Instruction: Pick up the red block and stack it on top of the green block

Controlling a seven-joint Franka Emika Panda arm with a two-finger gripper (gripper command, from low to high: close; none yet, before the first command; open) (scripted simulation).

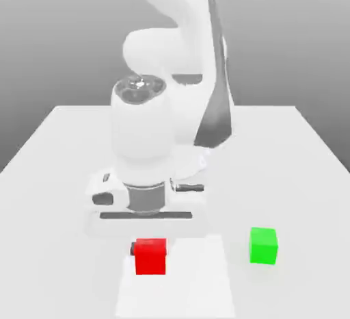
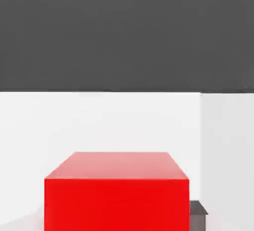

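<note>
The red block (image 1: 151, 257) is held up above the white table (image 1: 61, 146) near its front edge, right under the arm's hand. My gripper (image 1: 150, 250) is shut on it, a dark finger (image 1: 134, 248) showing at the block's left side in the exterior view. In the hand view the red block (image 2: 116, 195) is very close, with a dark fingertip (image 2: 197, 214) against one side. The green block (image 1: 263, 246) stands alone on the table to the exterior view's right of the red one, about three block widths away.
The white arm (image 1: 171, 105) rises behind the hand over the middle of the table. A lighter strip of the table (image 1: 205, 290) runs under the red block towards the front edge.
</note>
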